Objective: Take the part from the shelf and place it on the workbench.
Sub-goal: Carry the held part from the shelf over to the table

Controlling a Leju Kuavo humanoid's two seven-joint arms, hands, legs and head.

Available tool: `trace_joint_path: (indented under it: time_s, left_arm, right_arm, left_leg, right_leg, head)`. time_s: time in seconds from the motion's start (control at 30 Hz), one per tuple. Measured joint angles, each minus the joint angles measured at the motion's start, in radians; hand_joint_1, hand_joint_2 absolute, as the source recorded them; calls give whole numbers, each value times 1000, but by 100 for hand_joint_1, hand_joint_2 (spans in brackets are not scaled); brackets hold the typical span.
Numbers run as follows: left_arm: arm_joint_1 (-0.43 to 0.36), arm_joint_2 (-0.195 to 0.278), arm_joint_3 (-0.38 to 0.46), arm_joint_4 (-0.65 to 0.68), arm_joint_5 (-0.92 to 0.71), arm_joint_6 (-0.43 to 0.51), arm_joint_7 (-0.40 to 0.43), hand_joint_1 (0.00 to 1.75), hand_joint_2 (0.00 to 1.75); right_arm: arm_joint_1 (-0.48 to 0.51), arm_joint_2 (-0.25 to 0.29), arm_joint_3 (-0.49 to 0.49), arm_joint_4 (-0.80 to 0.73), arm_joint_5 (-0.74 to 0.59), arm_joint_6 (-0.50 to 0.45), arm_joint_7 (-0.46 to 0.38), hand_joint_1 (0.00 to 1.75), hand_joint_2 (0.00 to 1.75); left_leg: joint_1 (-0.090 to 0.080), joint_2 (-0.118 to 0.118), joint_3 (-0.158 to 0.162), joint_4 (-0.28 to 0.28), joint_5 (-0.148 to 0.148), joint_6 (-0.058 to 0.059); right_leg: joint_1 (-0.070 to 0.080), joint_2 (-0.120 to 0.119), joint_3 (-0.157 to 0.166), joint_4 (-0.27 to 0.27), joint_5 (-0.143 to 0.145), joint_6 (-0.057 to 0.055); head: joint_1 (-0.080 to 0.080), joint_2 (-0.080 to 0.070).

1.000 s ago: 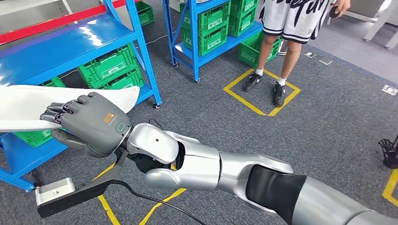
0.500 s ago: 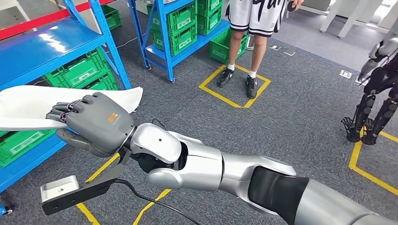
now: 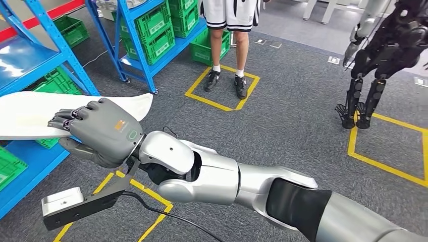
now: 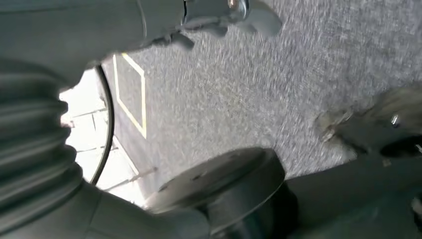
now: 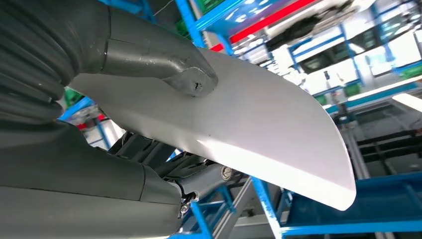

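Note:
The part is a long white curved panel [image 3: 28, 115], held level out at my left front, beside the blue shelf [image 3: 35, 60]. My right hand [image 3: 101, 132] grips it, with dark fingers curled over the panel's top face and the thumb below. In the right wrist view the panel [image 5: 259, 129] spreads away from the hand, and the grey thumb [image 5: 159, 57] presses on its smooth face. My left hand's ribbed cover [image 4: 30, 144] shows blurred over grey carpet; how its fingers lie I cannot tell.
A second blue rack with green crates [image 3: 156, 30] stands behind. A person [image 3: 229, 45] stands in a yellow floor square. A dark humanoid robot [image 3: 383, 55] stands at the far right. Grey carpet with yellow tape lines [image 3: 388, 169] lies ahead.
The whole view has swung to the right: shelf and person slid left and the dark robot came in. My right hand keeps the same hold on the panel.

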Motion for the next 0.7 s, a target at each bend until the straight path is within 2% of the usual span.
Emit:
trace_joint_path:
  time_s: [0.07,0.1,0.13,0.17,0.2,0.23,0.3,0.33,0.37,0.4,0.43,0.5,0.53,0.57,0.6,0.63,0.67,0.7]
  left_arm:
    - [2,1,0,1,1,0,-2,0,175]
    - [2,2,0,2,2,0,-3,0,175]
    - [2,1,0,1,2,0,-3,0,175]
    - [1,0,0,1,2,0,-4,0,175]
    - [1,0,0,0,2,0,-4,0,175]
    - [1,-1,0,0,2,0,-4,0,175]
    - [3,0,0,1,2,0,-4,0,175]
    - [4,1,0,1,2,0,-4,0,175]
    - [6,1,0,2,2,0,-4,0,175]
    - [6,1,0,2,3,0,-5,0,175]
    - [7,1,0,2,4,0,-7,0,175]
    - [6,0,0,2,6,0,-11,0,175]
    - [7,1,0,2,8,0,-13,0,175]
    - [8,1,0,2,10,0,-15,0,175]
    - [8,2,0,2,13,0,-15,0,175]
    - [9,3,0,2,16,0,-16,0,175]
    - [9,3,0,2,18,0,-17,0,175]
    - [9,4,0,1,20,0,-18,0,175]
  right_arm:
    - [-2,3,0,0,-1,4,-1,175,175]
    - [-3,3,0,0,-2,6,-1,175,175]
    - [-3,4,0,0,-2,9,-2,175,175]
    - [-3,4,0,0,-3,11,-2,175,175]
    - [-5,4,0,0,-4,13,-3,175,175]
    - [-7,3,0,0,-5,14,-4,175,175]
    - [-11,3,0,0,-5,16,-5,175,175]
    - [-11,3,0,0,-6,16,-4,175,175]
    - [-10,3,0,0,-6,16,-4,175,175]
    - [-10,3,0,0,-6,16,-4,175,175]
    - [-9,3,0,0,-6,16,-4,175,175]
    - [-10,3,0,0,-6,16,-4,175,175]
    - [-10,4,0,0,-6,16,-4,175,175]
    - [-10,4,0,0,-6,16,-5,175,175]
    - [-10,5,0,-1,-6,17,-5,175,175]
    - [-10,6,1,-1,-6,17,-5,175,175]
    - [-9,6,2,-1,-6,17,-5,175,175]
    - [-10,7,2,-1,-5,18,-5,175,175]
  left_leg:
    - [-1,-32,34,-77,18,7]
    - [-3,-35,37,-85,15,10]
    - [-3,-26,39,-89,17,15]
    - [-2,-14,40,-93,22,21]
    - [0,-2,41,-98,26,28]
    - [2,11,42,-104,31,34]
    - [2,37,42,-108,34,40]
    - [1,51,41,-107,33,41]
    - [0,65,40,-106,33,42]
    - [0,79,40,-105,32,42]
    - [0,93,40,-103,30,41]
    - [-2,116,41,-98,25,35]
    - [-4,126,41,-95,21,31]
    - [-7,135,43,-93,18,26]
    - [-9,143,44,-93,17,20]
    - [-9,153,47,-95,16,15]
    - [-8,153,49,-95,14,9]
    - [-6,137,48,-89,5,3]
  right_leg:
    - [-2,23,-8,0,6,11]
    - [-4,33,-12,-2,11,19]
    - [-5,45,-15,-4,16,27]
    - [-6,46,-18,-5,18,33]
    - [-3,33,-24,3,12,38]
    - [-1,7,-39,31,-6,42]
    - [1,-52,-94,145,-68,47]
    - [0,-66,-125,212,-96,50]
    - [-1,-73,-145,257,-109,51]
    - [-2,-77,-147,267,-105,52]
    - [-3,-84,-127,234,-84,52]
    - [1,-121,-45,95,-33,46]
    - [3,-140,-12,37,-17,40]
    - [6,-152,7,3,-11,35]
    - [9,-152,10,-6,-13,29]
    - [9,-139,9,-7,-10,25]
    - [7,-128,9,-9,-8,19]
    - [4,-117,10,-12,-5,14]
  head:
    - [0,0]
    - [1,0]
    - [1,0]
    - [1,0]
    - [4,0]
    - [8,0]
    - [15,0]
    - [15,0]
    - [15,0]
    - [15,0]
    - [15,0]
    - [15,0]
    - [15,0]
    - [14,0]
    - [14,0]
    - [14,0]
    - [14,0]
    - [14,0]
